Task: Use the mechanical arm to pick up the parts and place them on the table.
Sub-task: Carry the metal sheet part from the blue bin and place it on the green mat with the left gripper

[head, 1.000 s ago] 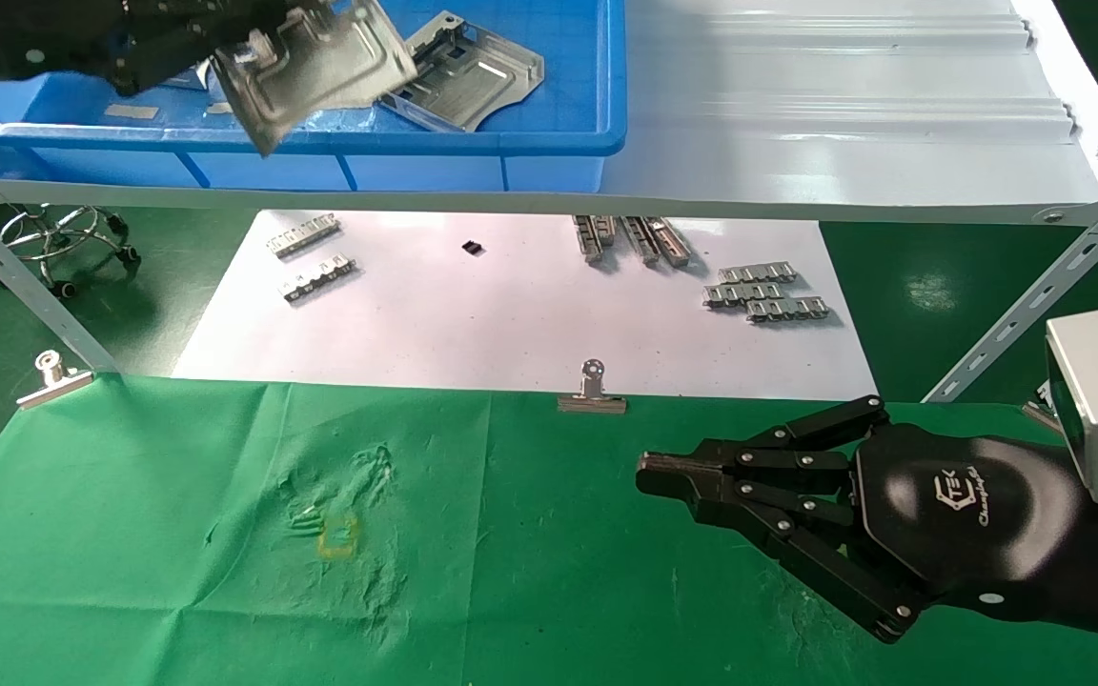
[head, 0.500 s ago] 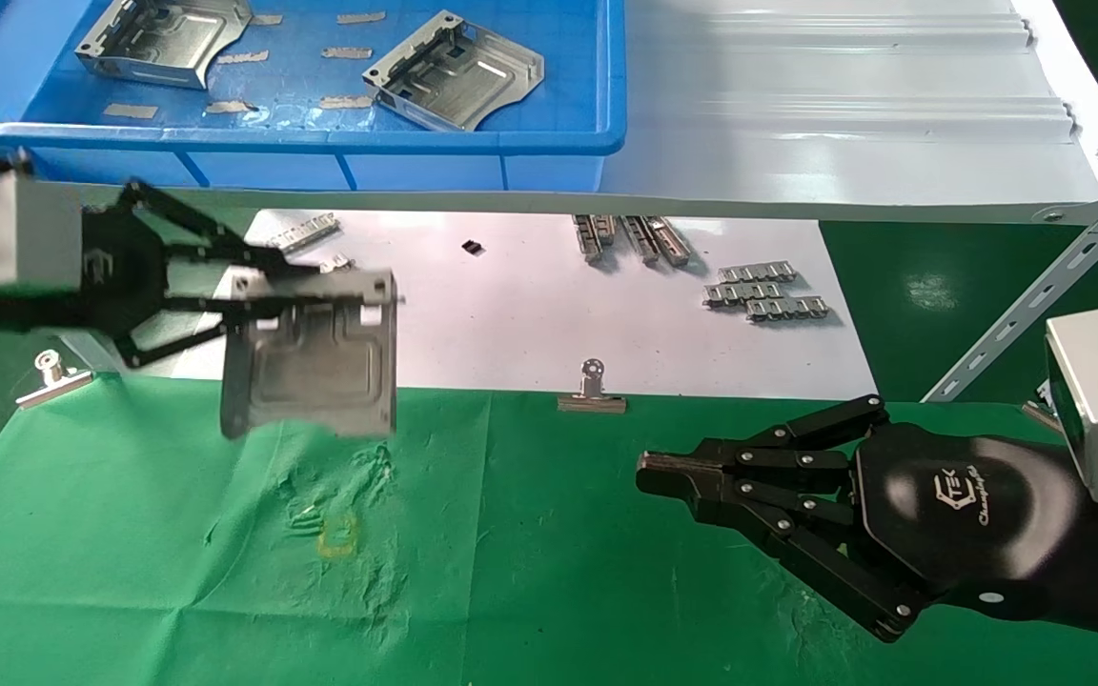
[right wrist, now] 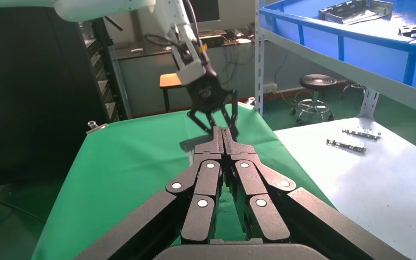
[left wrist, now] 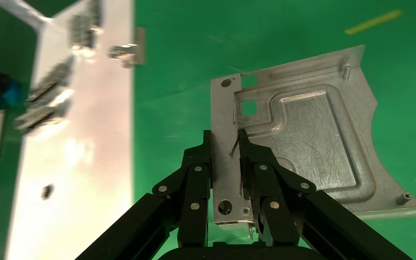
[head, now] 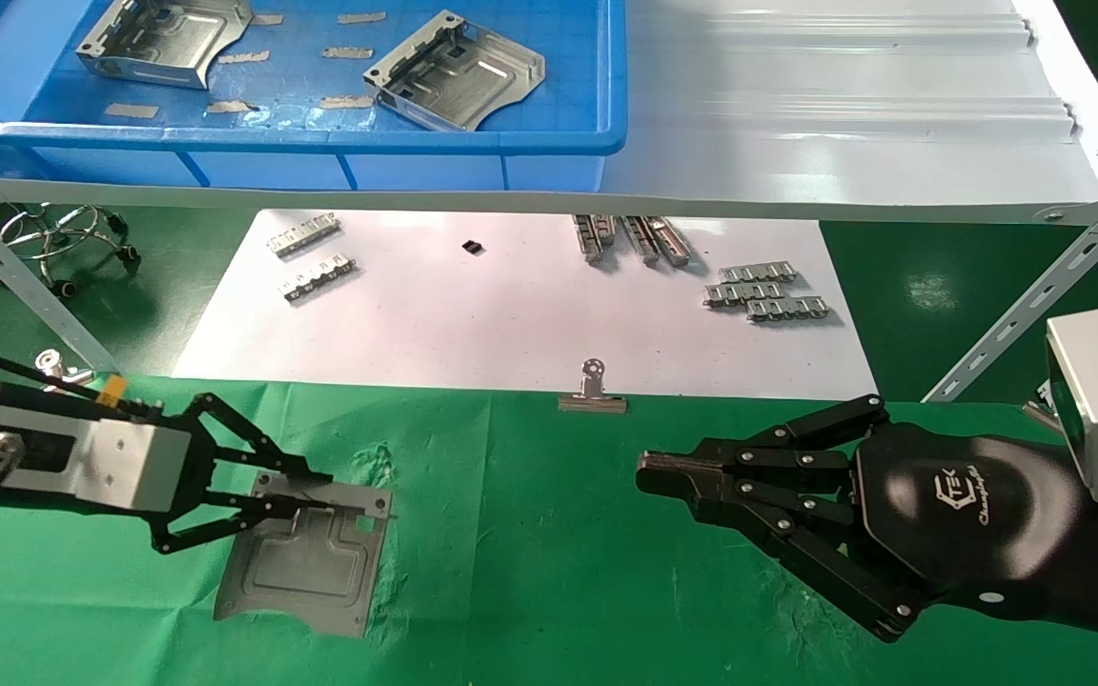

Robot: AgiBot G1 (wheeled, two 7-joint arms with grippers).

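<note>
Green cloth covers the table, wrinkled near its left side, and at the near left is a silver sheet-metal part, flat side up, one edge raised slightly where it is gripped. The left gripper reaches in from the left edge of the scene, its black fingers pinching the far rim of that part; the wrist camera shows the rim clamped between the fingertips, with the plate's square cutouts and stepped embossing just beyond them. I cannot tell whether all of the part is down on the cloth, or any of it. The right gripper hangs over the near right of the table, its glossy black palm with the white logo facing up and its fingers pressed together, holding nothing; its own camera shows the fingertips meeting in a narrow point. Beyond the cloth is a white sheet with small toothed metal strips scattered at its left and far right, and a silver binder clip sits on the seam where sheet and cloth meet. Another clip is at the far left corner of the cloth. On the raised pale grey shelf at the far side stands a blue bin holding two more parts, one at the far left and one toward its right.
</note>
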